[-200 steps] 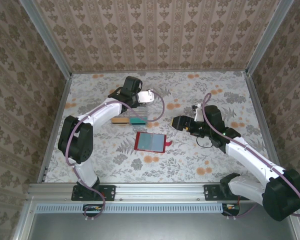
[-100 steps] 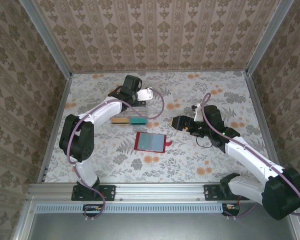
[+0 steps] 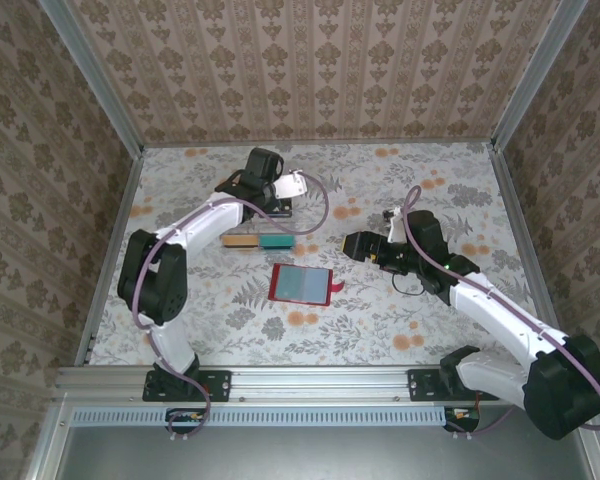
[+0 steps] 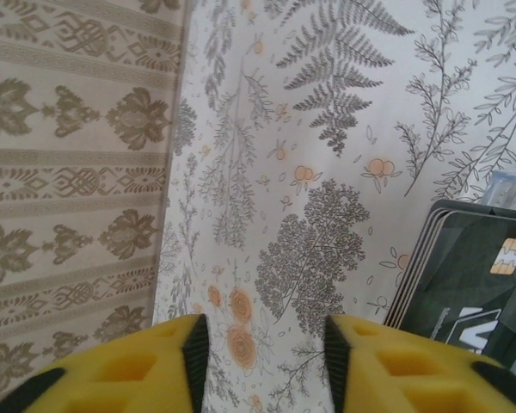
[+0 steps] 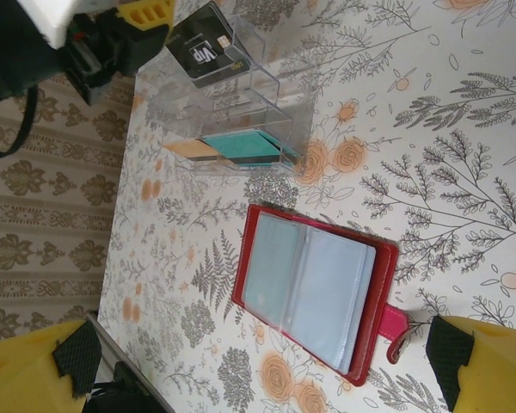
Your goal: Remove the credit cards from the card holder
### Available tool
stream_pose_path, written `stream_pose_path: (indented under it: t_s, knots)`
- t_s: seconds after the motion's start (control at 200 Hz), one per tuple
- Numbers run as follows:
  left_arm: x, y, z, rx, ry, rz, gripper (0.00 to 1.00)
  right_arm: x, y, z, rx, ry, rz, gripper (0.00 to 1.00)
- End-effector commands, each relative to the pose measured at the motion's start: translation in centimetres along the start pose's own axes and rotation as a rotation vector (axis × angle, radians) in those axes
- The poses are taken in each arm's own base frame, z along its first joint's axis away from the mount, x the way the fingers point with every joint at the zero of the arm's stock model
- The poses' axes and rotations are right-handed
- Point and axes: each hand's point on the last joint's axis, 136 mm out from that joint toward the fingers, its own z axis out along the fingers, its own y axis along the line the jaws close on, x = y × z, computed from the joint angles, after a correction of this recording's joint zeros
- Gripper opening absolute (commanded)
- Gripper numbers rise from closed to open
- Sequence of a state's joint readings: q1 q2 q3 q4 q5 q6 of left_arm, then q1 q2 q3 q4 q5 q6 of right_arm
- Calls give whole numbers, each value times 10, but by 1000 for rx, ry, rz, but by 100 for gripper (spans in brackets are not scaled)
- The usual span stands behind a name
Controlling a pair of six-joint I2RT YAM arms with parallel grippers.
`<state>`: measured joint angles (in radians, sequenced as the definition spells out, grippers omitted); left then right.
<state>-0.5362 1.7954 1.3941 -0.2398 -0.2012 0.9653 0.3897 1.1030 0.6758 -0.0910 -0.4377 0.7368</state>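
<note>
Jaws on both arms stand apart with nothing between them. From above, the left gripper (image 3: 277, 207) hangs over the far end of the clear tray (image 3: 258, 231). The card holder (image 3: 302, 285) lies spread open on the floral table (image 3: 430, 180), just nearer than the tray. The right gripper (image 3: 352, 245) sits off to the holder's right, not touching it. On the left wrist camera, the yellow fingers (image 4: 155, 366) are parted over bare tabletop. A stack of black credit cards (image 4: 469, 275) with a gold chip lies close by the right-hand finger. On the right wrist camera, the wide-spread fingers frame the red holder, its pale pockets and small tab facing up. Beyond it the tray holds a black card, a teal card (image 5: 241, 146) and a tan card (image 5: 187, 149).
</note>
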Motion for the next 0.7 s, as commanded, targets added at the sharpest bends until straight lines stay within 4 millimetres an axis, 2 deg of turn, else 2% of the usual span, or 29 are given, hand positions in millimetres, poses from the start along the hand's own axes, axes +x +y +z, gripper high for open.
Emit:
stream_pose_path:
  t_s: [0.0, 0.045, 0.065, 0.09, 0.11, 0.125, 0.35, 0.48, 0.52, 0.55, 0.695]
  knots:
    - [-17, 37, -44, -92, -74, -108, 59, -1, 3, 3, -21, 9, 9, 100]
    - [-17, 41, -53, -99, -82, -144, 70, -2, 3, 4, -20, 11, 6, 100]
    - [-16, 42, -57, -100, -83, -163, 79, -1, 3, 5, -19, 14, 5, 100]
    - [-16, 44, -62, -104, -87, -191, 85, -1, 3, 6, -19, 18, 3, 100]
    - [-15, 44, -65, -106, -90, -209, 97, -1, 3, 7, -18, 19, 1, 100]
    - [-15, 45, -68, -108, -96, -226, 100, 0, 4, 8, -16, 20, -1, 100]
    - [2, 47, -110, -151, -135, -544, 100, 12, 8, 24, 19, 70, -50, 98]
    - [28, 47, -133, -143, -141, -897, 100, 25, 10, 36, 60, 112, -99, 89]
    - [34, 38, -138, -82, -134, -1004, 100, 30, 10, 41, 72, 127, -113, 86]
    - [48, 35, -139, -47, -114, -1078, 100, 34, 11, 45, 78, 141, -121, 84]
    - [56, -11, -144, 133, -123, -1191, 100, 55, 10, 65, 120, 213, -158, 70]
